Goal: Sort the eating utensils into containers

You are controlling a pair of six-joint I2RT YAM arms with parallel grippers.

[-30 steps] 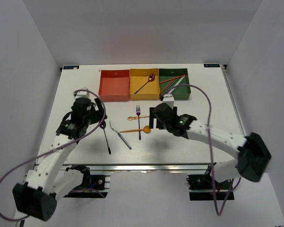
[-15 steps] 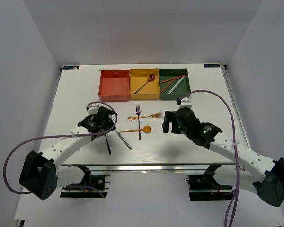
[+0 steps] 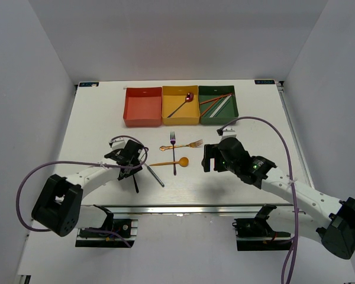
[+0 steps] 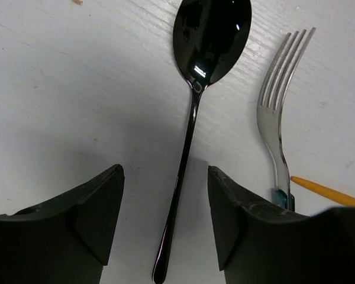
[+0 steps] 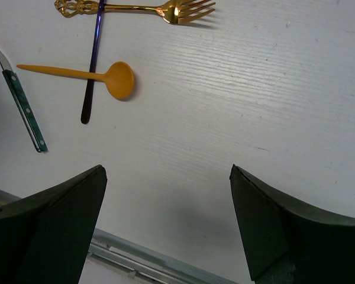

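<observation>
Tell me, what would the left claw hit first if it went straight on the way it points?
Probably the black spoon: its handle lies in the open gap of the left claw, which points down at the white table. The claw's height above it is unclear.

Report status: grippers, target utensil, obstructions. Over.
Left gripper open, astride black spoon handle. Right gripper open, empty, above bare table. Silver fork close beside spoon, may crowd grasp.

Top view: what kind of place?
Probably a robot lab test cell: white table boxed in by plain walls, left arm and right arm bolted at its edge, cutlery laid before red box, yellow box and green box.
</observation>
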